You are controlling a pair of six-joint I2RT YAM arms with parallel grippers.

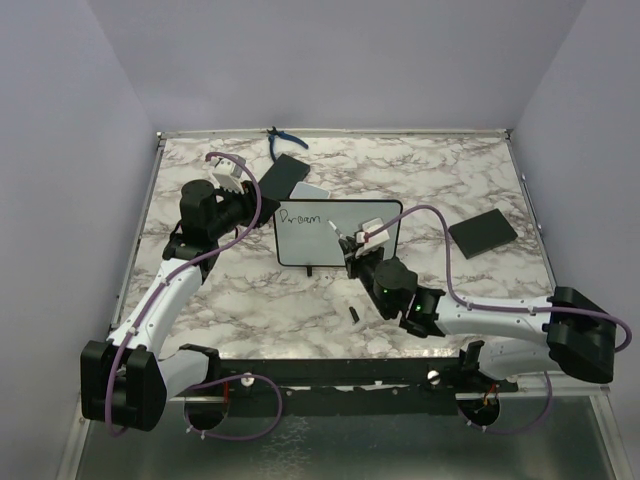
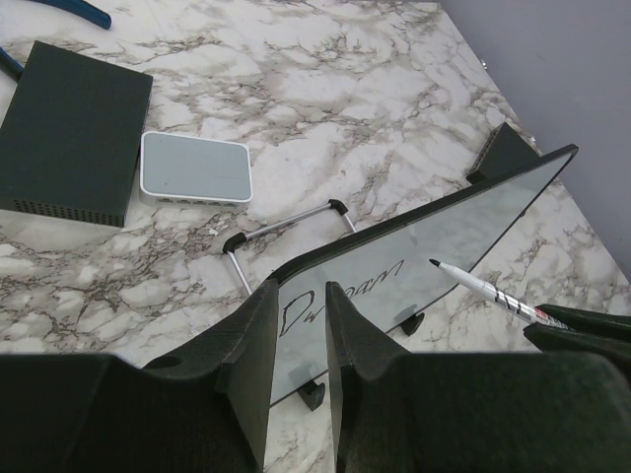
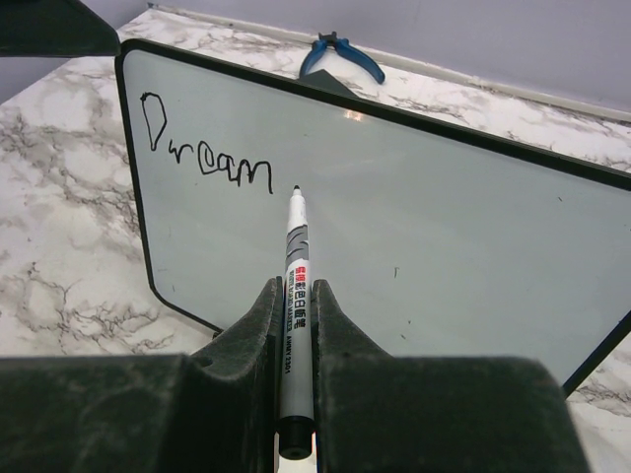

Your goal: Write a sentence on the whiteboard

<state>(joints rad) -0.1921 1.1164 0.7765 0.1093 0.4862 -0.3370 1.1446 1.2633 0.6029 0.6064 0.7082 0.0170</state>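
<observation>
Whiteboard (image 1: 305,245) stands upright mid-worktop (image 1: 300,300), top left corner near the left pincer (image 2: 301,305), while the right pincer (image 3: 294,301), clenched on a marker (image 3: 297,246), points just past "Dream", so the sentence (image 3: 207,158) appears barely begun.

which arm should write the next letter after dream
Right. The right pincer is shut on the marker, whose tip sits just past the written Dream on the board. The left pincer hovers by the board's edge near the D, holding nothing.
</observation>
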